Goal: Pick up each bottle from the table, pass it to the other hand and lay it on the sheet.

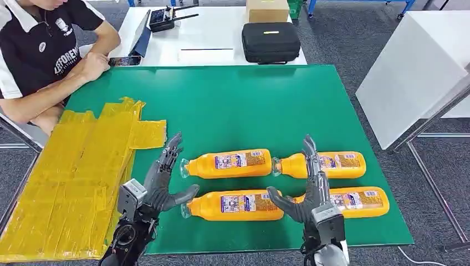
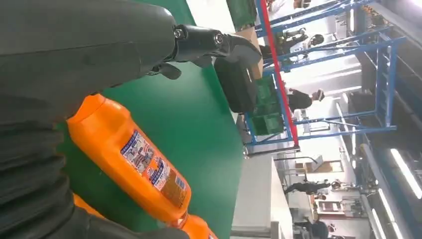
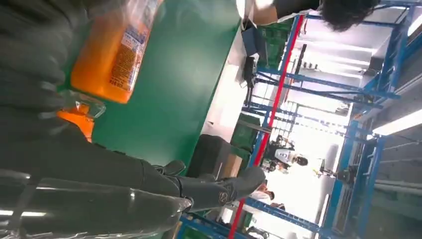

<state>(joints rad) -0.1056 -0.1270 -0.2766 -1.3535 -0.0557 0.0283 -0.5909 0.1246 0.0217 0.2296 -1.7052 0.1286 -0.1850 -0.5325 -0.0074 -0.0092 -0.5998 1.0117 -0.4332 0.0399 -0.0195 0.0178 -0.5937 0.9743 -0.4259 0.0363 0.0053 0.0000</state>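
Four orange bottles lie on their sides on the green table (image 1: pixel 233 105), caps pointing left, in two rows. The far row holds one bottle (image 1: pixel 230 163) on the left and another (image 1: pixel 327 164) on the right. The near row has a left bottle (image 1: pixel 235 205) and a right bottle (image 1: pixel 357 200). My left hand (image 1: pixel 163 180) hovers open just left of the caps, fingers spread. My right hand (image 1: pixel 307 188) is open above the right-hand bottles, thumb over the near left bottle's base. The left wrist view shows a bottle (image 2: pixel 134 159) beside my left hand (image 2: pixel 99 50). The right wrist view shows a bottle (image 3: pixel 112 55) beyond my right hand (image 3: pixel 99 164). The yellow sheet (image 1: pixel 72 183) covers the table's left side.
A person (image 1: pixel 50 50) sits at the far left corner, forearms on the table edge. Behind the green table a white table (image 1: pixel 216 33) carries a black case (image 1: pixel 270 42), a cardboard box (image 1: pixel 267 10) and a tablet (image 1: pixel 141 33). A white cabinet (image 1: pixel 413 72) stands to the right.
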